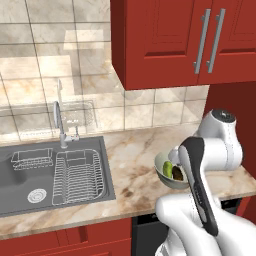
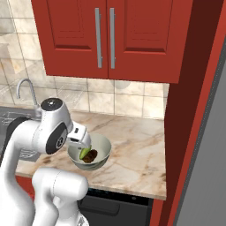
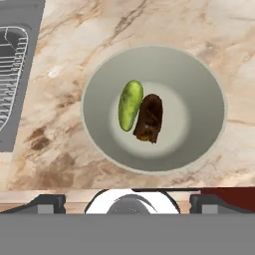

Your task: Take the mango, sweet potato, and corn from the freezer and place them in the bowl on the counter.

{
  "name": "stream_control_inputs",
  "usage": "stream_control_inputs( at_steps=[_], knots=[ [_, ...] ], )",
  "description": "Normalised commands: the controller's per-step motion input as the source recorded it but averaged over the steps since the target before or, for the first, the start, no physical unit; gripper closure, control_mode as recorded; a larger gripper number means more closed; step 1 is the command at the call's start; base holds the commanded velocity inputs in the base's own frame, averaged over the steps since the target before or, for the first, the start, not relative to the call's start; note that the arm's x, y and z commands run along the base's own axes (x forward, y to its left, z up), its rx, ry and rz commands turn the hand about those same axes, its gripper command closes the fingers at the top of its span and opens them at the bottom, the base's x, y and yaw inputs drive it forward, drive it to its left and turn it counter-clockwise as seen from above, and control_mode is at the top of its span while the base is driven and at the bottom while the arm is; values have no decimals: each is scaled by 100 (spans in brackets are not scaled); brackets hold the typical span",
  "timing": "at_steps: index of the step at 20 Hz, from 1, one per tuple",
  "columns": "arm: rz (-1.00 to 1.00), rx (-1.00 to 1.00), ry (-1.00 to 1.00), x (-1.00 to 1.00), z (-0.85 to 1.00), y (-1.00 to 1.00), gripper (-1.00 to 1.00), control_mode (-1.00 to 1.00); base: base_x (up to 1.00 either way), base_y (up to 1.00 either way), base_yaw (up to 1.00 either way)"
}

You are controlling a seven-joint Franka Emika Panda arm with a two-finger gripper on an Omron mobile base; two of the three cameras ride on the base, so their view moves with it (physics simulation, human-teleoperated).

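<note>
From the left base view, the bowl (image 1: 165, 172) is being seen on the counter (image 1: 130, 165), partly hidden behind the arm; a green item (image 1: 168, 166) and the dark sweet potato (image 1: 178, 173) are being held inside it. A sink (image 1: 20, 180) with a wire rack (image 1: 77, 177) is lying well to the left.

From the right base view, the bowl (image 2: 102, 148) is being shown near the counter's (image 2: 137, 150) front edge, with the green item (image 2: 84, 153) and sweet potato (image 2: 91, 156) touching at its bottom. The grey freezer (image 2: 212, 176) is standing at the far right.

From the hand view, the bowl (image 3: 199, 89) is being looked into from straight above. The green item (image 3: 130, 104) and sweet potato (image 3: 149, 118) are lying side by side, touching. The gripper (image 3: 127, 203) is being held spread wide above the bowl, pinching nothing.

Two of three items are judged delivered. Whether the green one is mango or corn cannot be told; the third is judged left to be fetched from the freezer.
</note>
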Motion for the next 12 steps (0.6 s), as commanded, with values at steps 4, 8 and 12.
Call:
stream_control_inputs(
  at_steps=[4, 8, 12],
  knots=[
    [6, -3, -6, -26, 49, 0, -100, -100, 0, 0, 0],
    [2, -5, -5, -34, 51, 0, -100, -100, 0, 0, 0],
    [0, -6, -6, -69, 52, 0, -100, -100, 0, 0, 0]
  ],
)
